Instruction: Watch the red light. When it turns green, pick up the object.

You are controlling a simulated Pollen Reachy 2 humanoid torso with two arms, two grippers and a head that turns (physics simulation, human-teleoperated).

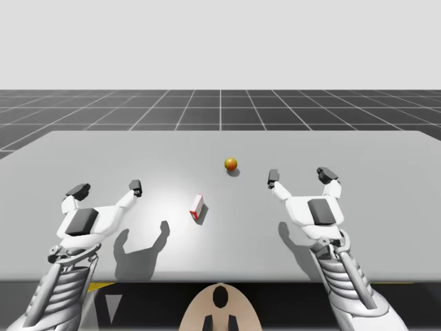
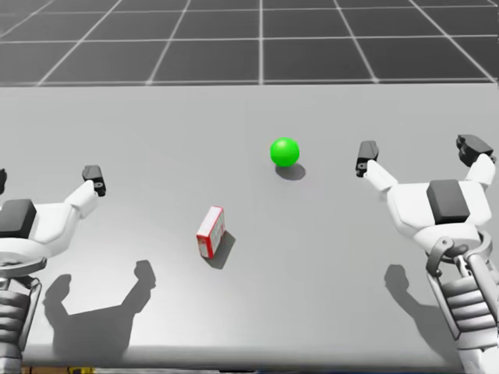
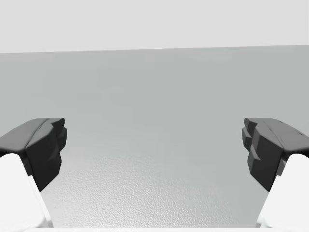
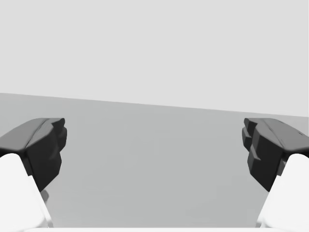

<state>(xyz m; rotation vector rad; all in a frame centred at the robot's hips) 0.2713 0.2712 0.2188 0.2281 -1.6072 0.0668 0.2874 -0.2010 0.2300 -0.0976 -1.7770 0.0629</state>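
The light [image 2: 285, 151] shows green in the head view but amber in the high view, so I judge the signal is given or just arriving. The red-and-white box [image 1: 198, 207] sits on the desk [image 1: 386, 207] between my arms, just short of the light, untouched. My left pincer [image 1: 107, 187] and right pincer [image 1: 299, 176] hover spread wide and empty. Reaching, gripping and lifting all remain.
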